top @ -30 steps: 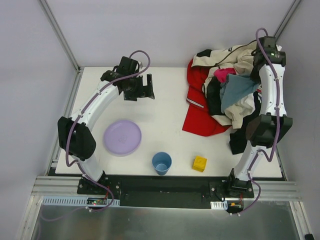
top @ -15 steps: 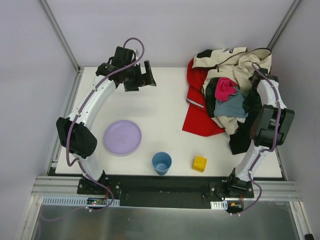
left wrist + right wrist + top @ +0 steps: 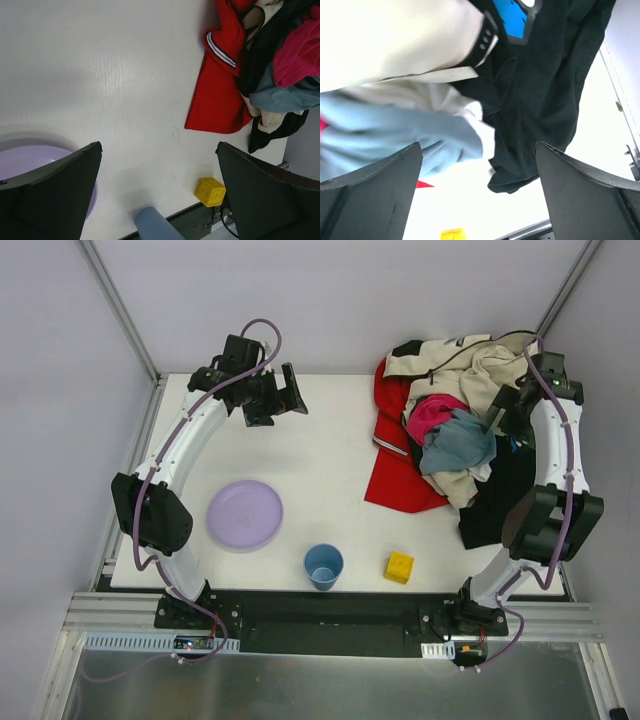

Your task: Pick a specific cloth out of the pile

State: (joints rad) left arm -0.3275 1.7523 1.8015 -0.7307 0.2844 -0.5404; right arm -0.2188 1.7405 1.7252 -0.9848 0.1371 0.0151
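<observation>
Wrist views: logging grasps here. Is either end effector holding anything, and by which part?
Nothing is held. The left end effector is open over the table; the right end effector is open over the pile, with nothing clamped.

My left arm (image 3: 180, 445) and right arm (image 3: 570, 440) are white curved shells with bulky black joint housings. A thin purple cable (image 3: 258, 323) runs along each. My fingers (image 3: 47, 192) are matte black wedges in the wrist views' lower corners.

Robot lab test cell: white table (image 3: 330, 440), plain grey walls (image 3: 330, 300) (aluminium frame rails (image 3: 120, 310) at corners).
</observation>
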